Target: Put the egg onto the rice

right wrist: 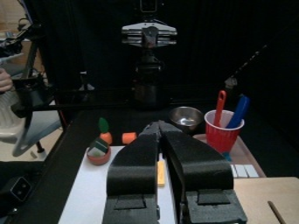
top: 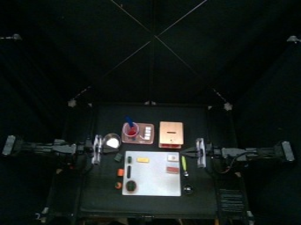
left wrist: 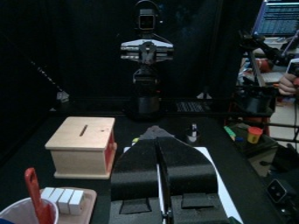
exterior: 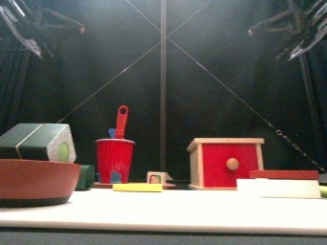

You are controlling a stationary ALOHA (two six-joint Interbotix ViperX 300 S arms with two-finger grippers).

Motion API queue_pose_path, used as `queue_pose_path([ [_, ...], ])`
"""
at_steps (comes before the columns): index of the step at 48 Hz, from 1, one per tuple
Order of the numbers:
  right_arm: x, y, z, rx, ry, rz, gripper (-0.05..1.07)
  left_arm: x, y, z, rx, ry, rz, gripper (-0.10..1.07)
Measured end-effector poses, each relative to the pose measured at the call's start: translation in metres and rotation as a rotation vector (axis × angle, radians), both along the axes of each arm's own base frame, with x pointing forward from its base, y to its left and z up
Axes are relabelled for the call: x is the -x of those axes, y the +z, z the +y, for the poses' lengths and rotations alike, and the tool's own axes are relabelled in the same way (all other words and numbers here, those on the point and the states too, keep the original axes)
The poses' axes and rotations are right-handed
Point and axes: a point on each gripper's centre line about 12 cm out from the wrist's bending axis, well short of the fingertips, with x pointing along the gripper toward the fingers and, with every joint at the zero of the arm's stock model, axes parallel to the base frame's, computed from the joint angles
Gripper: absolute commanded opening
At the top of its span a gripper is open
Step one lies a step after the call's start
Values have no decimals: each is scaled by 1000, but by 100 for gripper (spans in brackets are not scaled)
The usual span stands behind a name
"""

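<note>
Left hand: at the bench's 9 o'clock edge in the top view; the jaws are closed tip to tip and hold nothing.
Right hand: at the 3 o'clock edge, facing the left one; the jaws are drawn almost together with nothing between them.
Bench: small and black, with both arms reaching in level from its sides.
White mat: lies flat at the bench's 6 o'clock side, between the two hands.
Egg: a small yellow block on the mat near its 11 o'clock edge, apart from both hands; it is too small to make out more.
Yellow-green stick: on the mat's 3 o'clock edge.
Red cup: stands upright at 11 o'clock, with utensils in it.
Wooden box: at 1 o'clock, just beside the cup.
White blocks: next to the red cup.
</note>
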Motion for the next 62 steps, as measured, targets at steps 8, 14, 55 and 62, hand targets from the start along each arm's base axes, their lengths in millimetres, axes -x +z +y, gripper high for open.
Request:
queue_pose_path([
  [8, -7, -10, 0, 7, -2, 55, 6, -2, -4, 2, -1, 10, 21, 0],
  [14, -15, -12, -1, 16, -4, 91, 6, -2, -7, 2, -1, 10, 40, 0],
  [55, -138, -38, -29, -52, -89, 781, 6, -21, -21, 10, -15, 44, 174, 0],
  [62, -166, -53, -33, -36, -91, 825, 6, -19, -27, 13, -14, 56, 186, 0],
])
